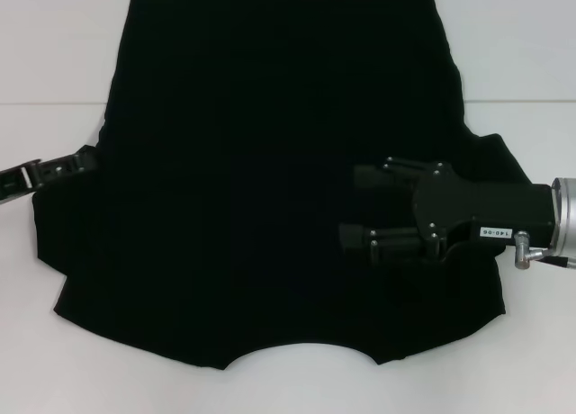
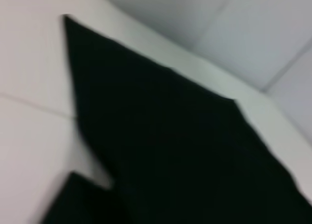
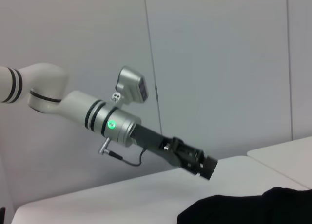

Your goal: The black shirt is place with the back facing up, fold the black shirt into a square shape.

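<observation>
Black shirt (image 1: 270,180) lies spread flat on the white table (image 1: 54,54), neck opening at the near edge toward the robot, hem at the far edge. No lettering shows, so the plain side is up. Both sleeves look tucked or bunched close to the body, but no clean fold line is visible; I judge the folding barely started, with side folds and the lengthwise fold all left.

Right gripper (image 1: 346,204) hovers over the shirt's right half, fingers pointing toward the centre and spread apart, holding nothing. Whether it touches the cloth is unclear, black on black.

Left gripper (image 1: 88,158) sits at the shirt's left edge, right by the sleeve area; can't tell if its fingers are apart or closed, but it has no cloth. The right wrist view shows the left arm reaching low over the table to the shirt edge (image 3: 234,209).

Edges: left side edge runs straight up to the far hem corner (image 2: 66,17) in the left wrist view. Near edge is wavy around the neck cut-out (image 1: 301,349).

Room: bare table on both sides and beyond the hem, so likely enough space to swing flaps inward; near edge sits close to the table front, little room there
</observation>
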You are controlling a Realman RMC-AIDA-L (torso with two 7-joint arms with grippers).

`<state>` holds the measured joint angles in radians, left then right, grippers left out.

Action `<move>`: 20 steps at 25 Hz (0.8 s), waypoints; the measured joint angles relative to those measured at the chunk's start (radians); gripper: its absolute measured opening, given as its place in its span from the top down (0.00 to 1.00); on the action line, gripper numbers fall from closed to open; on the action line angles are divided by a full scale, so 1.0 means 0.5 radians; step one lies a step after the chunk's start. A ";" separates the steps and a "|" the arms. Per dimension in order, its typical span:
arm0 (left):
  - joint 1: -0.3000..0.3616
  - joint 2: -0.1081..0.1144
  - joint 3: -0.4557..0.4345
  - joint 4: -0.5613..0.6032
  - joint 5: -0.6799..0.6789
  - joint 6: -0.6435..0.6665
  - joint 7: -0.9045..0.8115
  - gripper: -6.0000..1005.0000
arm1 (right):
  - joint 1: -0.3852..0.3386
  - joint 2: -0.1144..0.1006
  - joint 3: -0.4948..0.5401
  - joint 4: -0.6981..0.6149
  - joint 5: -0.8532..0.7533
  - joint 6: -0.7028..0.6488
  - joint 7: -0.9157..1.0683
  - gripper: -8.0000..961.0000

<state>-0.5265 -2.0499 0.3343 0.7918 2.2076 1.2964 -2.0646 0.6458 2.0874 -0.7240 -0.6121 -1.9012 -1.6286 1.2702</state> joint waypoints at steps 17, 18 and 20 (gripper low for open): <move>0.024 -0.011 0.014 -0.028 0.278 -0.376 -0.049 0.18 | -0.006 0.001 0.000 0.006 0.011 0.024 0.000 0.04; 0.024 -0.011 0.014 -0.037 0.292 -0.384 -0.049 0.18 | -0.007 0.001 0.000 0.006 0.011 0.024 0.000 0.04; 0.024 -0.012 0.015 -0.054 0.305 -0.390 -0.049 0.18 | -0.009 0.001 0.000 0.008 0.011 0.024 0.000 0.04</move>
<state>-0.5145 -2.0559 0.3417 0.7646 2.3602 1.1013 -2.0890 0.6415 2.0878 -0.7241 -0.6084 -1.8959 -1.6165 1.2703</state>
